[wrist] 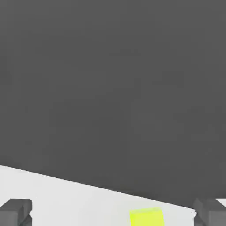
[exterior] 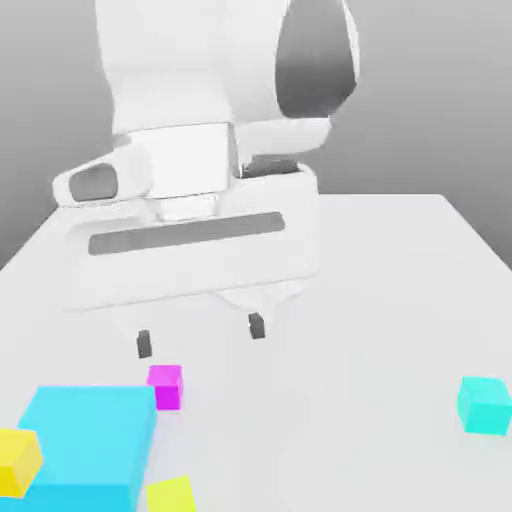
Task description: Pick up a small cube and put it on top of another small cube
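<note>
The small lime-yellow cube point(exterior: 172, 495) lies on the white table at the bottom edge of the exterior view, beside the big cyan block point(exterior: 85, 445). In the hand view a lime-yellow cube point(wrist: 146, 217) shows on the table between the two dark fingertips point(wrist: 15, 212). My gripper point(exterior: 200, 335) hangs open above the table with nothing between its fingers, a little above and beyond a magenta small cube point(exterior: 166, 386). The lime-yellow cube is lower in the exterior view than the gripper, apart from it.
A golden-yellow small cube point(exterior: 15, 460) sits on the cyan block on the exterior view's left. A small cyan cube point(exterior: 485, 404) stands alone at the exterior view's right. The white arm's body hides the table's middle and back left.
</note>
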Available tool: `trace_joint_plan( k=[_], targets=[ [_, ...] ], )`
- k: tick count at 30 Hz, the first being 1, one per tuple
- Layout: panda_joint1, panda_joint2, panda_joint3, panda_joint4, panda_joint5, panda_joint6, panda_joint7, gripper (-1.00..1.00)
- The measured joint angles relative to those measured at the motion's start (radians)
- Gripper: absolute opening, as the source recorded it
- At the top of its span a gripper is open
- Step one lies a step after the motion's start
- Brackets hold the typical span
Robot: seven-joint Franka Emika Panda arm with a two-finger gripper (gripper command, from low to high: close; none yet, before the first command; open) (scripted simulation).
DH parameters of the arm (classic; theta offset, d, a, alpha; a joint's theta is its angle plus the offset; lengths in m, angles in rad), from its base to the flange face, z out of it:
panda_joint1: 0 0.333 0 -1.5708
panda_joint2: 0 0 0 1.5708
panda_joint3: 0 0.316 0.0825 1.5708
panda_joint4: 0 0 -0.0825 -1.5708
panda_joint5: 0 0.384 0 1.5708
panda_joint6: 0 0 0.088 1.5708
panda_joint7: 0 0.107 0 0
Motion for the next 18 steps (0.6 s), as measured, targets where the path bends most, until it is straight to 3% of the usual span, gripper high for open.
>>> trace_joint_plan(
  k=[8,12,13,18],
  targets=[
    [-0.032,0.270,-0.013,-0.009,-0.037,0.102,-0.097,0.00],
    [-0.069,0.415,0.030,0.018,0.003,0.205,-0.138,0.00],
    [-0.078,0.442,0.041,0.024,0.013,0.225,-0.146,-1.00],
    [-0.078,0.442,0.041,0.024,0.013,0.224,-0.146,-1.00]
  ],
)
